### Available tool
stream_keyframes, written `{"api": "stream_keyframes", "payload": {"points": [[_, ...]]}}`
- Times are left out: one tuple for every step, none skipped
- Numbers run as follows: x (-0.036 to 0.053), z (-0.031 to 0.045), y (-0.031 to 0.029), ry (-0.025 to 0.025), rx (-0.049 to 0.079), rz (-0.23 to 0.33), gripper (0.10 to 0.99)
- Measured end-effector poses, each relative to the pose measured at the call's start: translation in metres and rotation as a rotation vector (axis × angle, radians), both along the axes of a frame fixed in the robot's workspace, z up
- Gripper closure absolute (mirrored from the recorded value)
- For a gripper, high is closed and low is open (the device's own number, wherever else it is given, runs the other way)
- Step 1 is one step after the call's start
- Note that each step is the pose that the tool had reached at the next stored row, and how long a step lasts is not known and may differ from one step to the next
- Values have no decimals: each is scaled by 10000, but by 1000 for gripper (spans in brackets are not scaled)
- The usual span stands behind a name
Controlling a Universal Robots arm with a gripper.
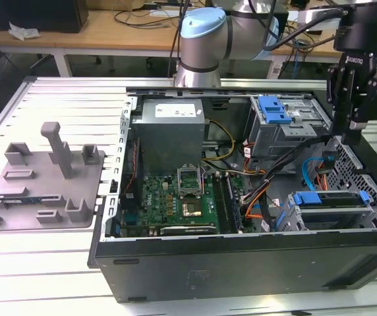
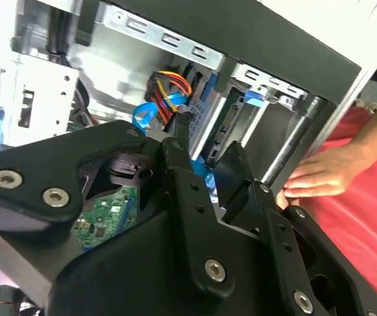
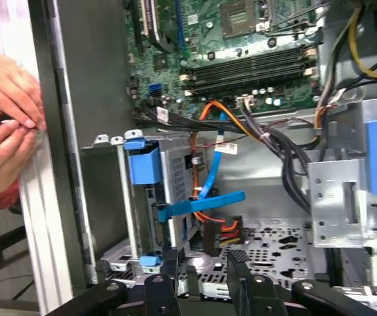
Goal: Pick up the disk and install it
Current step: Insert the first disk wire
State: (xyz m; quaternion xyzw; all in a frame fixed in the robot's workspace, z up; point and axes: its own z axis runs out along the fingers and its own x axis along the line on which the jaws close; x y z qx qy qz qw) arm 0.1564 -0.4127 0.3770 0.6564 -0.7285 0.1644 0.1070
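Inside the open black computer tower case (image 1: 241,270), toward the exterior view's right, the flat silver metal disk in its bright blue plastic bracket (image 1: 327,199) sat slotted into a grey perforated metal drive cage (image 1: 373,214). Just above it hung the black two-fingered gripper (image 1: 353,135), with white lettering on its body.

A white sticker marked the grey metal power supply box (image 1: 172,115), its print too small to read. Only this view took in the grey plastic stand with posts (image 1: 43,178) on the slatted metal table (image 1: 57,99).

Both wrist views showed the gripper (image 2: 205,148) (image 3: 203,263) released, fingers spread with nothing between them.

The first wrist view gave the disk (image 3: 169,178) edge-on, its label face hidden, beside a green circuit board (image 3: 241,39) and a white cable tag (image 3: 225,148). A person's hand (image 3: 7,89) touched the case's outer edge, and the second wrist view showed a hand (image 2: 320,172) against red cloth (image 2: 373,224).
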Motion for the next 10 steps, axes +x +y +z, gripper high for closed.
{"api": "stream_keyframes", "payload": {"points": [[0, -18, 0, 1, -105, -92, 659], [0, -35, 0, 1, -141, -230, 659], [-1, -56, 0, 2, -161, -431, 659], [-1, -73, 0, 3, -170, -622, 659], [-1, -84, 0, 4, -176, -750, 659], [-1, -100, 0, 5, -182, -902, 659], [-1, -116, 1, 6, -192, -1017, 659], [1, -129, 6, 5, -206, -1063, 659], [7, -144, 27, 2, -264, -1078, 659], [13, -152, 47, -1, -343, -1077, 659]]}}
